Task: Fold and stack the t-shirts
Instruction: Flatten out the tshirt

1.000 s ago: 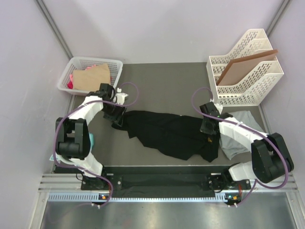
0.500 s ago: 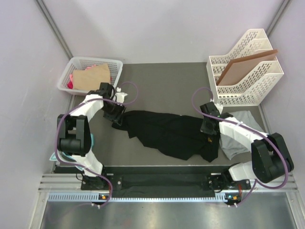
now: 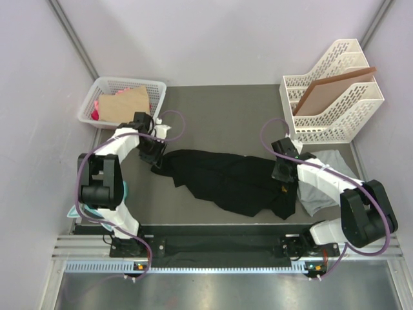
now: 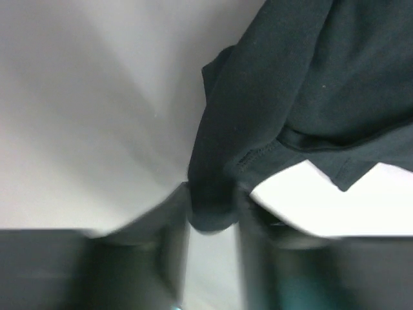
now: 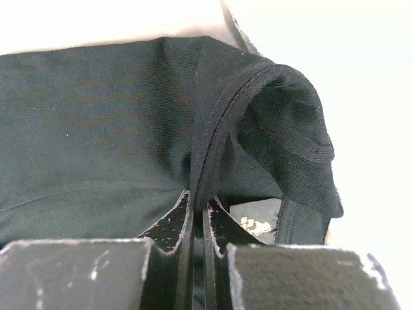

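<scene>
The black t-shirt [image 3: 226, 177] lies crumpled and stretched across the middle of the dark mat. My left gripper [image 3: 157, 155] is closing on its left end; in the left wrist view a fold of black cloth [image 4: 213, 206] sits between the blurred fingers. My right gripper [image 3: 284, 175] is shut on its right end; in the right wrist view the collar seam [image 5: 213, 148] runs down into the closed fingers, with a small label beside them. The light grey t-shirt [image 3: 326, 175] lies at the right, partly under my right arm.
A white basket [image 3: 122, 100] with a brown card and pink cloth stands at the back left. A white file rack [image 3: 332, 97] holding a brown board stands at the back right. A teal object [image 3: 124, 190] lies by the left arm's base.
My left gripper has closed further on the shirt's left end. The right arm has not visibly moved.
</scene>
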Controlling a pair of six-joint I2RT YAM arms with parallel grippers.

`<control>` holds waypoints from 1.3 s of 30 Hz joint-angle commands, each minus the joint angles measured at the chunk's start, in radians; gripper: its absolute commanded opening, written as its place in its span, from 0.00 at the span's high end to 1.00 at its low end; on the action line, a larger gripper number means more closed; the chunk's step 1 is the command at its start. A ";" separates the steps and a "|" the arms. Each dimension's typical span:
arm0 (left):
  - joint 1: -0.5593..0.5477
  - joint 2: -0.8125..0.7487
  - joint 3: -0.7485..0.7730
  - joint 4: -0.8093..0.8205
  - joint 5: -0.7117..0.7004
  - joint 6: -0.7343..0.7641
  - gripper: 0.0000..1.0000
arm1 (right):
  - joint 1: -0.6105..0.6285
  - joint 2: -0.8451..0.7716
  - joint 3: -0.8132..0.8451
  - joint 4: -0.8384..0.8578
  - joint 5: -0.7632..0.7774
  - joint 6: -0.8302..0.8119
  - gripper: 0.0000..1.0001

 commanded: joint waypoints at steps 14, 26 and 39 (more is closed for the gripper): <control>0.008 -0.165 0.477 -0.186 0.041 -0.056 1.00 | -0.033 -0.238 0.359 -0.199 0.048 -0.110 1.00; 0.008 -0.510 0.652 -0.317 -0.044 -0.005 1.00 | -0.029 -0.603 0.582 -0.479 -0.107 -0.123 1.00; 0.008 -0.632 1.067 -0.580 0.019 0.068 1.00 | -0.067 -0.603 1.256 -0.851 -0.345 -0.165 1.00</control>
